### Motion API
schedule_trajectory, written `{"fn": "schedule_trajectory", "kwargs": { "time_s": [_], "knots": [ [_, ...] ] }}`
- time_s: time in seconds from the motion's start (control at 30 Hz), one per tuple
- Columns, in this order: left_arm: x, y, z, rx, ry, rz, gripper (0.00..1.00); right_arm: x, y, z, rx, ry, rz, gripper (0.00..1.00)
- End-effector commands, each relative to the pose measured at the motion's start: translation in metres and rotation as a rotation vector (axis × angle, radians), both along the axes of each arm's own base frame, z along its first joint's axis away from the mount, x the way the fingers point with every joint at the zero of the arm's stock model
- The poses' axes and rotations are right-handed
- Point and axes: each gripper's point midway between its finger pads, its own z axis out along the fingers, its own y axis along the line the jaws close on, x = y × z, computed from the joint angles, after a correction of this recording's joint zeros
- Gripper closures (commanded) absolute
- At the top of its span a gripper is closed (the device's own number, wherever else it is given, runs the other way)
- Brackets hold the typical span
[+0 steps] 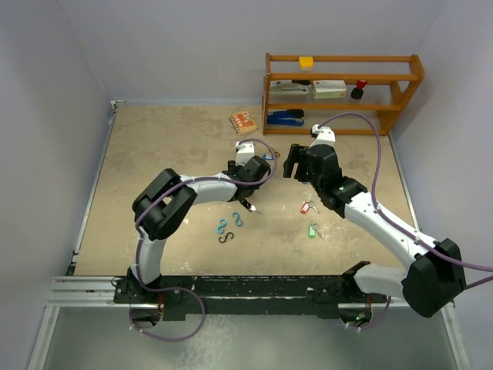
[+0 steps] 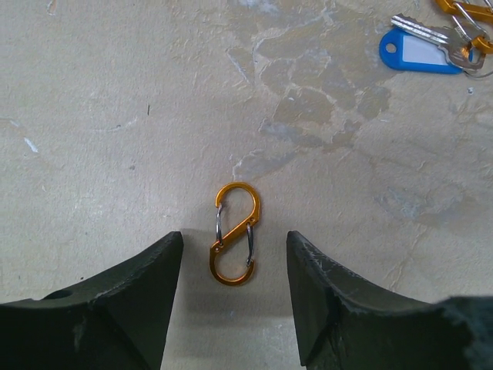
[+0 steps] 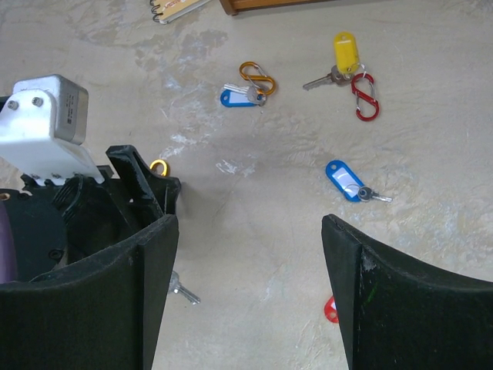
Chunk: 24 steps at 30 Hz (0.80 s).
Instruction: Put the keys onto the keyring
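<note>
Watching from beside the table (image 2: 115, 116). The left claw (image 1: 250, 204) points down at the surface with its jaws apart, gripping nothing. An orange S-clip (image 2: 235, 233) lies flat between its fingers (image 2: 131, 301), with a gap on either side.

Ahead of that claw and off to its right lies a blue-tagged key (image 2: 420, 50). Its metal end rests against a second orange clip (image 3: 256, 79); hooked on or only touching, I cannot tell.

The right claw (image 3: 250, 223) faces the left one, jaws wide and empty. The left arm's wrist (image 3: 46, 127) is just ahead of it on its left side.

- **Far ahead:** a yellow-tagged key (image 3: 345, 52) touches a red S-clip (image 3: 364, 96).
- **Close ahead, by its right finger:** another blue-tagged key (image 3: 345, 179) lies alone.
- **Under the claw:** a red-tagged key (image 1: 306, 207) shows in the wrist view only as a sliver beside the right finger.
- **Behind the claw, toward the arm bases:** a green-tagged key (image 1: 313, 230).

Behind the left claw, three loose S-clips sit close together: two bluish (image 1: 222, 226) (image 1: 238, 220) and one dark (image 1: 225, 237).
</note>
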Motion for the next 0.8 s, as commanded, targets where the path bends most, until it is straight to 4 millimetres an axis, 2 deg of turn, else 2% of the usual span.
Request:
{"fn": "schedule_trajectory", "kwargs": {
  "time_s": [0.0,0.17,0.33,0.4,0.5,0.57,0.77],
  "knots": [
    [0.006,0.001,0.003,0.04,-0.016,-0.003,0.47,0.004,0.002,0.009,0.023,-0.035,0.007,0.22],
    [0.004,0.002,-0.003,0.051,0.001,-0.018,0.51,0.004,0.002,0.009,0.025,-0.034,0.008,0.22],
    [0.0,0.002,-0.009,0.052,0.02,-0.032,0.58,0.004,0.002,0.007,0.029,-0.03,0.01,0.22],
    [-0.001,0.002,-0.01,0.054,0.024,-0.039,0.67,0.004,0.002,0.008,0.031,-0.03,0.011,0.22],
    [-0.002,0.002,-0.014,0.059,0.036,-0.05,0.88,0.004,0.002,0.007,0.032,-0.027,0.011,0.22],
    [-0.003,0.003,-0.015,0.057,0.04,-0.051,0.98,0.003,0.002,0.007,0.035,-0.027,0.012,0.22],
    [-0.004,0.006,-0.013,0.052,0.037,-0.053,1.0,0.003,0.003,0.006,0.039,-0.024,0.019,0.22]
  ]
}}
